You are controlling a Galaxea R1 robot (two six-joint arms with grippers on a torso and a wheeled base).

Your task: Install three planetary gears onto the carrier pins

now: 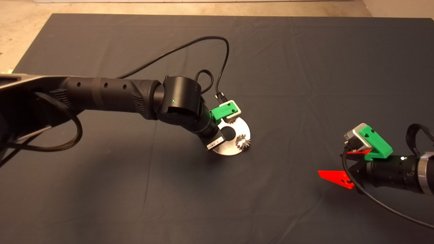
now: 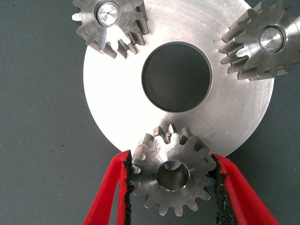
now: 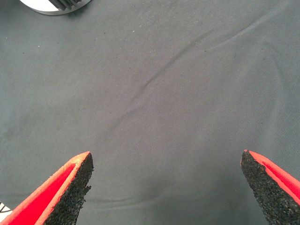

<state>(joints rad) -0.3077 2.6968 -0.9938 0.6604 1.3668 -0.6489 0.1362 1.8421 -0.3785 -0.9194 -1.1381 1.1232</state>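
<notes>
Gear between left tool pads

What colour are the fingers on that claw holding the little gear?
Red, with black pads; the left wrist view shows the fingers best.

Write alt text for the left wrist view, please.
The left gripper is shut on a gear at the edge of a round silver plate with a large central hole. Two other gears already sit on pins on the plate.
</notes>
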